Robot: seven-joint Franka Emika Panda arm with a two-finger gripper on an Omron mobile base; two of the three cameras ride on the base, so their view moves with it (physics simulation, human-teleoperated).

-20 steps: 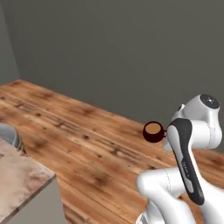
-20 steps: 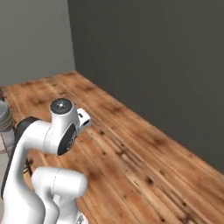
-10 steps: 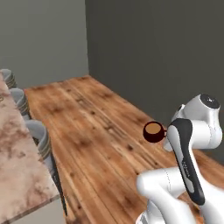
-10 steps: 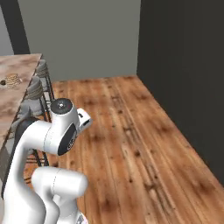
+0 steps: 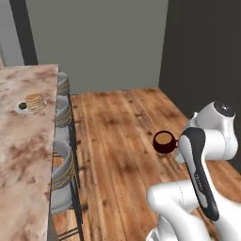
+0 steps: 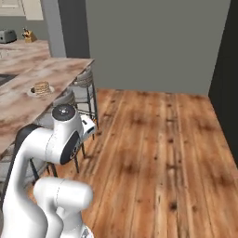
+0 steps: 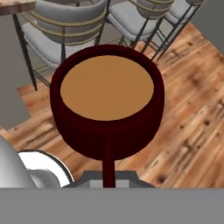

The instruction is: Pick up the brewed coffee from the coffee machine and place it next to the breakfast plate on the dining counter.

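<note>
The base has turned toward the dining counter (image 5: 23,155); the tool (image 7: 109,181) pinches the coffee-filled mug (image 7: 107,103).

One mug of coffee (image 5: 163,141), one plate of pancakes (image 5: 34,103), one counter (image 5: 21,155), and three stools (image 5: 62,172).

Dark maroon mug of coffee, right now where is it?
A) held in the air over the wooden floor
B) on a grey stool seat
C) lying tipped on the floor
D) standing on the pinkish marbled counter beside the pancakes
A: the dark maroon mug of coffee is carried upright at the gripper, which grips its handle, above the wooden plank floor, well away from the pinkish marbled counter where the white plate of pancakes sits.
</note>
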